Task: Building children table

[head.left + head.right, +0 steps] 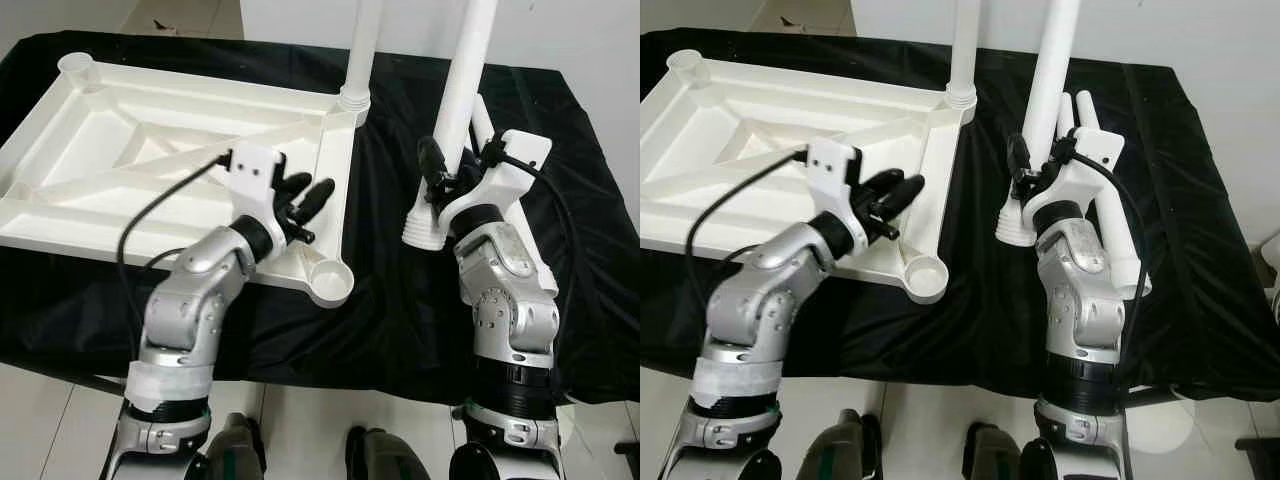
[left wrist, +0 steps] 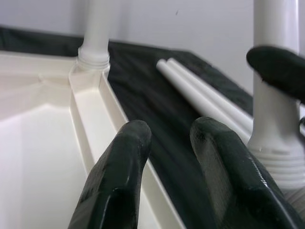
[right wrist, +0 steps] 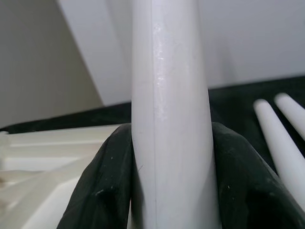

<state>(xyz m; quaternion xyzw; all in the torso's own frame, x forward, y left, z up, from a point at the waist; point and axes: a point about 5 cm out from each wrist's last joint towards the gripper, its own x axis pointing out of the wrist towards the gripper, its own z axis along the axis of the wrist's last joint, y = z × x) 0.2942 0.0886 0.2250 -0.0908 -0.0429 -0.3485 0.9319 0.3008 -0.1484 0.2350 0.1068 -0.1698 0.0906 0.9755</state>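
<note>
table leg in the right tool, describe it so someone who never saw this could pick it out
On the black cloth lies an upside-down white tabletop with one leg already screwed into its far corner. Right of it, the right tool clamps another white leg, nearly upright, threaded end down above the cloth. Unlike the spare legs lying flat beside it, this one is lifted.

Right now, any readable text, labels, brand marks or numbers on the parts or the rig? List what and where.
None readable.
Tabletop: plain white plastic, no marking.
Leg in the right gripper: plain, only a mould seam.
Screwed-in leg and spare legs: blank.
Left gripper and black cloth: no labels.
</note>
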